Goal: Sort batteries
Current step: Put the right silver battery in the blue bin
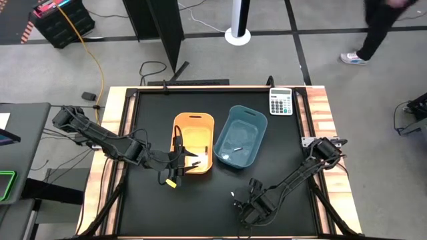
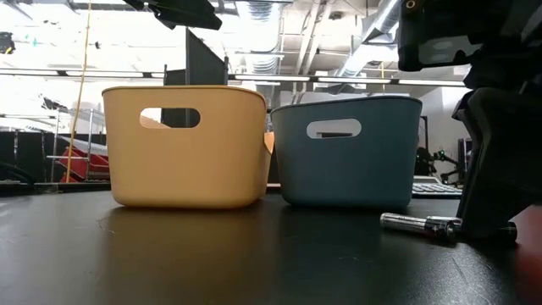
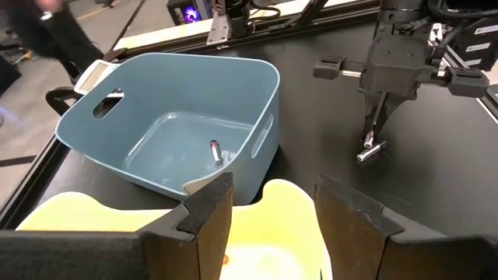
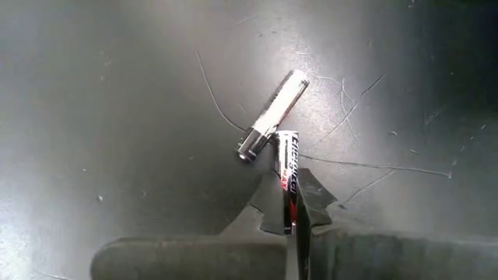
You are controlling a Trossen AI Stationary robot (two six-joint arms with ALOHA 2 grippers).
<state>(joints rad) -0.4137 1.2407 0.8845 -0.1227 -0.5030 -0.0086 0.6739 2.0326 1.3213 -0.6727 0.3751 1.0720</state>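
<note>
My right gripper (image 4: 289, 204) is low over the near part of the table, shut on a dark red-and-black battery (image 4: 288, 167). A pale silvery battery (image 4: 272, 113) lies on its side on the table (image 2: 254, 263) right beside the dark one's free end; the low view also shows this silvery battery (image 2: 419, 224). Another battery (image 3: 215, 149) lies on the floor of the blue bin (image 3: 257, 78). My left gripper (image 3: 272, 210) hangs open above the near rim of the orange bin (image 1: 193, 117) and holds nothing. My right gripper pinches the dark battery between its two fingers (image 4: 313, 204), with the battery lying along them. Its free end (image 4: 289, 140) sticks out past the fingertips. The fingers come from above, pointing down at the table. Whether the battery touches the table, I cannot tell.
The orange bin and the blue bin (image 1: 250, 110) stand side by side in the middle of the table. A grey-white calculator (image 1: 281, 101) lies at the far right corner. A person walks on the floor beyond the table.
</note>
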